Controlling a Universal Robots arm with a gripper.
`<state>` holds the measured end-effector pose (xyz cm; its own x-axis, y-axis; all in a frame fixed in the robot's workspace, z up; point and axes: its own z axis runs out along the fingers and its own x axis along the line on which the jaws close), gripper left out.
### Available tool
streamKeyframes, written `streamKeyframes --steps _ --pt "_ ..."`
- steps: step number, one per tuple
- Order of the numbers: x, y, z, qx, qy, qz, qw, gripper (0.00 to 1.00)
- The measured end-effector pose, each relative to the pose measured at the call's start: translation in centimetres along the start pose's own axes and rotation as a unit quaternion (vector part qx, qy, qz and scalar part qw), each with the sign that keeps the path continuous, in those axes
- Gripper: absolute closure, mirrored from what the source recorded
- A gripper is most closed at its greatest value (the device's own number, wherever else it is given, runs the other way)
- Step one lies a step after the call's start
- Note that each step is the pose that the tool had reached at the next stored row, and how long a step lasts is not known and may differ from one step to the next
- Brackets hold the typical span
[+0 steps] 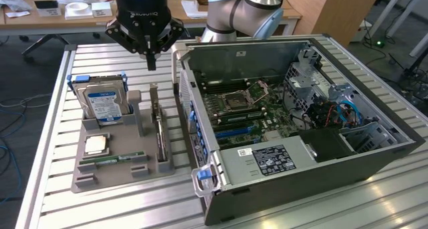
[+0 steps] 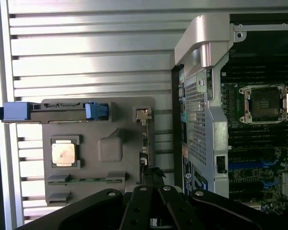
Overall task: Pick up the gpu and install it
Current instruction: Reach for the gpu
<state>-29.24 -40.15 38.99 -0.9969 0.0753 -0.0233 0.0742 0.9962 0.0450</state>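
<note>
High over the slatted aluminium table (image 1: 47, 199): black robot claw (image 1: 152, 63), fingers pressed together tip to tip, pointing straight down, gripping nothing.

Below it, with open air between: thin flat green graphics card (image 1: 159, 131) with a black cover, standing on its long edge in a slot of the grey plastic holder tray (image 1: 144, 171). Slot on the tray's side nearest the open grey computer case (image 1: 294, 189), just beside the case wall. Card untouched by the claw. In the exterior view, claw tips above the card's far end and roughly in line with its length.

From the wrist camera: closed claw (image 2: 152, 173) over the same tray (image 2: 125, 134), tips overlapping the card's thin top edge (image 2: 145, 148). Silver metal bracket end of the card toward the hard-drive end of the tray, away from the tips. Case (image 2: 201, 129) right alongside.

Elsewhere in the tray, toward the exterior view's left of the card:
- silver hard drive with a blue-white label (image 1: 103, 106), upright in its holder
- square silver-topped processor chip (image 1: 97, 145), lying flat
- narrow green memory stick (image 1: 110, 160), lying near the tray's front edge

Inside the case: green motherboard (image 1: 267, 113) with blue slots.
</note>
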Motion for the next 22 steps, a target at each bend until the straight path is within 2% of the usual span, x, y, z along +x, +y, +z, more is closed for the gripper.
streamKeyframes --steps 15,22 --pt "-0.1 -1.8 -0.08 0.0 0.0 0.0 1.0 0.89" --pt "-0.1 -2.01 -0.09 0.0 0.0 0.0 1.0 0.89"
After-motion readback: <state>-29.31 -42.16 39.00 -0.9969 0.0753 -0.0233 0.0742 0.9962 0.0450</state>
